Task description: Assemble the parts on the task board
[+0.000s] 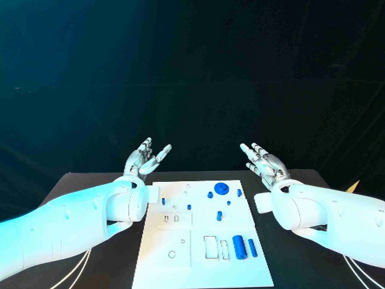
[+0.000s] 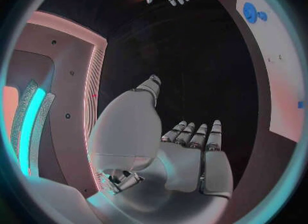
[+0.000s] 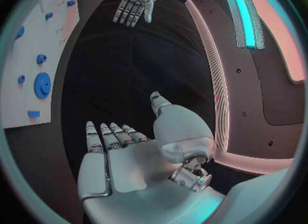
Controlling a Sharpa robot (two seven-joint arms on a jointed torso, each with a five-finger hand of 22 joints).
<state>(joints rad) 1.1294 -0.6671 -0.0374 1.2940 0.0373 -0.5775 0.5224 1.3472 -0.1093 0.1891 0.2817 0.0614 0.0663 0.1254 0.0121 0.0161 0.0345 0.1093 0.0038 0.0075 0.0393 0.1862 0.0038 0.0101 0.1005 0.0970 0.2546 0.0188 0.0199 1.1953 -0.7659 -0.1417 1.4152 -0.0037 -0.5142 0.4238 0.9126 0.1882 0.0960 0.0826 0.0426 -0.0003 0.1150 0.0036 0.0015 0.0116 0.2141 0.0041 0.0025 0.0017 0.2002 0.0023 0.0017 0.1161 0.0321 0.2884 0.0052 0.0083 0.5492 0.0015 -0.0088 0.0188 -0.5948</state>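
Between two empty, spread hands (image 1: 147,158) (image 1: 263,162), the task board (image 1: 203,274) runs lengthwise away from the robot

Cool cyan light is washing over the head view, tinting the left arm (image 1: 62,226) strongly while the right arm (image 1: 340,217) is staying paler. The black table (image 1: 97,180) and the backdrop are sinking into near darkness, with faint folds barely showing. The task board (image 1: 201,265) is glowing as the brightest surface, and its blue parts (image 1: 239,245) are reading crisply. Both wrist views are bending straight edges into curves toward the circle's rim, where detail is smearing. There, pinkish light is falling on pale surfaces, and soft highlights are sitting on each robot hand (image 2: 186,152).
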